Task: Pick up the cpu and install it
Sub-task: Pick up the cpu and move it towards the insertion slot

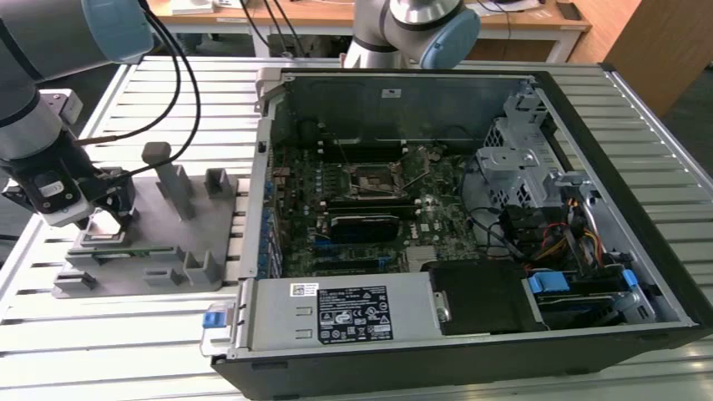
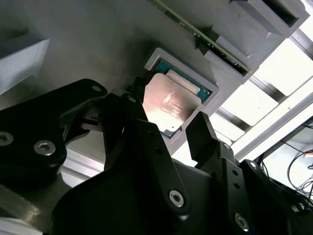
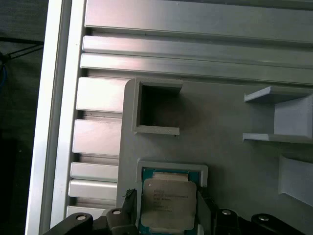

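Note:
The cpu (image 1: 103, 239) lies flat in a square recess of the grey fixture (image 1: 167, 251) at the exterior view's left. Its silvery top shows in both wrist views (image 2: 168, 105) (image 3: 168, 203), with a green rim around it. My gripper (image 1: 106, 224) is down over the chip. Its black fingers (image 2: 200, 129) (image 3: 129, 197) stand on two opposite sides of the cpu, with a small gap to its edges. The gripper (image 2: 168, 104) (image 3: 166, 199) is open and the chip rests in its recess. The black socket frame (image 1: 373, 180) sits on the motherboard inside the open computer case (image 1: 334, 334).
Grey posts and blocks (image 1: 179, 188) rise from the fixture beside my gripper. An empty square pocket (image 3: 156, 110) lies near the cpu recess. A memory stick (image 2: 205, 36) stands on edge in the fixture. A second arm (image 1: 418, 29) stands behind the case. The table (image 1: 134, 351) is slatted aluminium.

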You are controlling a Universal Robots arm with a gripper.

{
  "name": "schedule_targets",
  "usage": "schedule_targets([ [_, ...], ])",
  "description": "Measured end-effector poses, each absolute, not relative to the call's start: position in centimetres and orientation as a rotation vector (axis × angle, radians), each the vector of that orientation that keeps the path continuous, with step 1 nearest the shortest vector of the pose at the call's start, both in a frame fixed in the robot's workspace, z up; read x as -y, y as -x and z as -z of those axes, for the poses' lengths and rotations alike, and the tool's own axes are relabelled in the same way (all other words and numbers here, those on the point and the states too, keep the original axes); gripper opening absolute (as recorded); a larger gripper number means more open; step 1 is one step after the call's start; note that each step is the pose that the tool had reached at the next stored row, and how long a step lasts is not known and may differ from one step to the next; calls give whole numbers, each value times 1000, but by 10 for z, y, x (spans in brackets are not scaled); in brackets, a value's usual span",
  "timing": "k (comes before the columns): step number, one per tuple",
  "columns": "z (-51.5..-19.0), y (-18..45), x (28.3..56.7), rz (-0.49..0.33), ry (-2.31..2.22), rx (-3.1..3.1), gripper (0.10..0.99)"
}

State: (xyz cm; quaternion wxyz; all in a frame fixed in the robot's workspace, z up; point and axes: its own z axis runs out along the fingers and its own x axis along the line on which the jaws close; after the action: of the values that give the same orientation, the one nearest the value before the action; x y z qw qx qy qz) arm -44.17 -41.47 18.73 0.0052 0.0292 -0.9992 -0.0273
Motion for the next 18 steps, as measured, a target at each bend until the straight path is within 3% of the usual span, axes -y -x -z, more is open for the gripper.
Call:
schedule_targets([
  [2,-187,441,415,85,-92,3128,608],
  [3,-187,441,415,85,-92,3128,529],
  [18,-214,441,415,90,-92,3129,525],
])
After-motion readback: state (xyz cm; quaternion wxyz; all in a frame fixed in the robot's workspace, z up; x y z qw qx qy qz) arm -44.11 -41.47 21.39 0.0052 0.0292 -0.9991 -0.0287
